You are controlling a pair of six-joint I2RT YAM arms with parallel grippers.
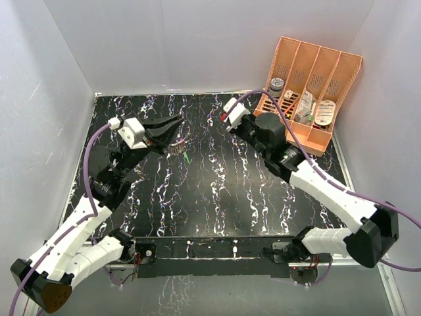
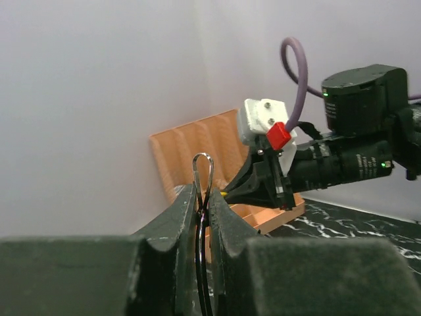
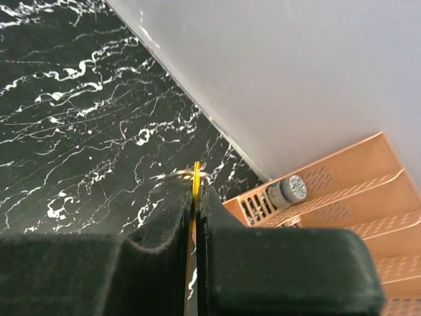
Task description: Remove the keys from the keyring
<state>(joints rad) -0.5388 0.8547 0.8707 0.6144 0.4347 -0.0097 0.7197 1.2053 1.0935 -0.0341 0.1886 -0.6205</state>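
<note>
1. Pinching the keyring (image 2: 203,154) edge-on, the left gripper (image 2: 204,197) has its fingers closed on the wire. It holds the ring up over the rear left of the table (image 1: 217,197).
2. The loop pokes out above the tips, and what shows of it is bare. The stretch down between the fingers is visible too.
3. The right gripper (image 3: 194,194) is clamped on the yellow key (image 3: 196,172), which shows only as a thin edge jutting from the tips. It is held in the air toward the back wall, apart from the ring.
4. The green key (image 1: 187,158) hangs from the ring that the left gripper holds.
5. Progress, as I judge it: only the yellow key looks free of the ring, so the removal itself is not done yet.
6. Left to do, likely: set the yellow key down, then take the green key off the ring. I cannot rule out another key on the wire.
</note>
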